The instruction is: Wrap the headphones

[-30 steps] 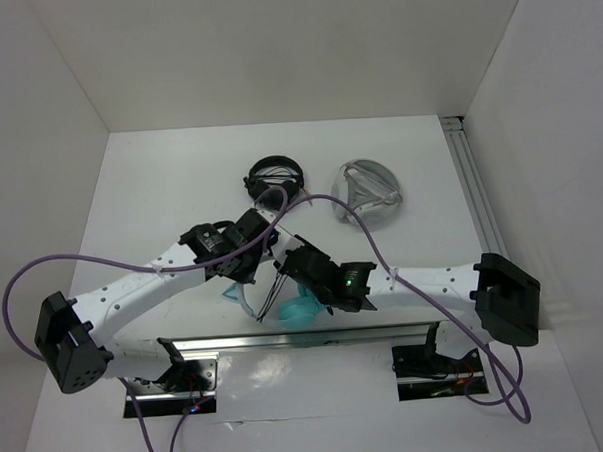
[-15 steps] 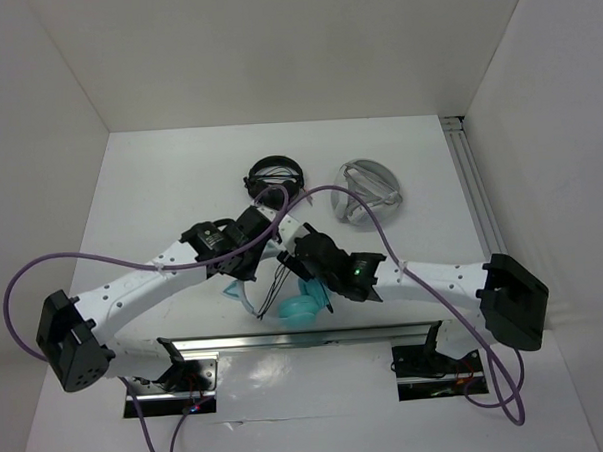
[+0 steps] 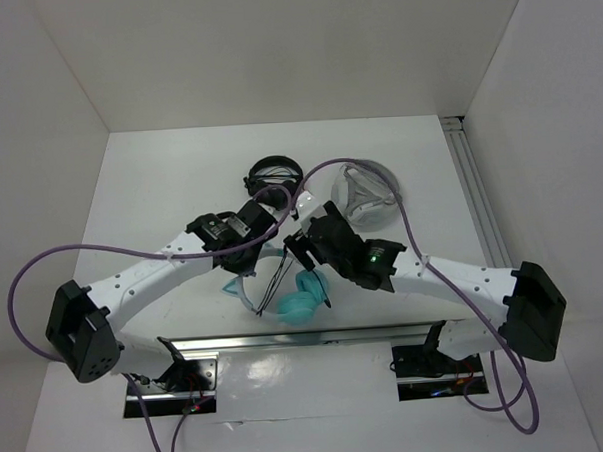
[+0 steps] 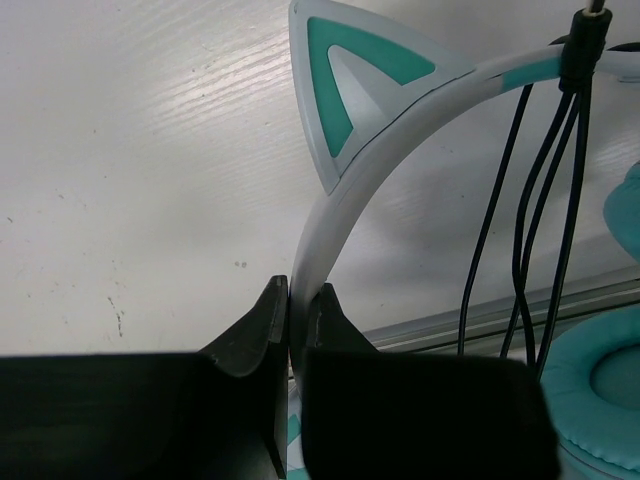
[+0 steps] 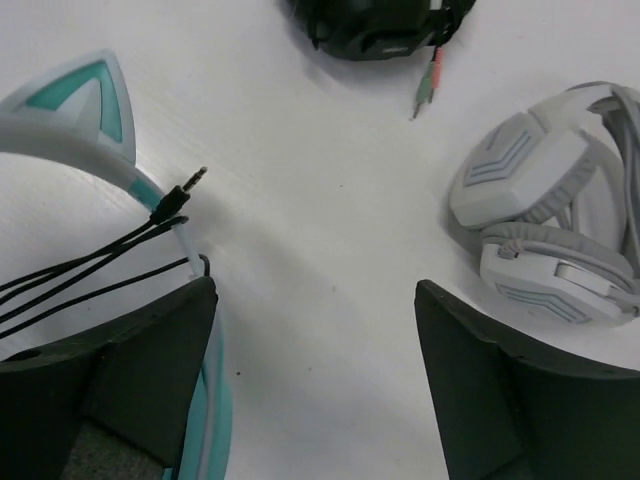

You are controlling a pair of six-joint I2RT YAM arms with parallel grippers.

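Headphones (image 3: 297, 308) lie by the desk's (image 3: 159, 182) near edge, left gripper (image 4: 291, 300) clamped on the headband (image 4: 330, 225), right gripper (image 5: 314, 292) spread wide beside the cable (image 5: 90, 270)

I see bright, even overhead light; soft shadows under arms on white tabletop (image 3: 159, 182). Wrist views sharp, near gripper fingers dark, slightly blurred.
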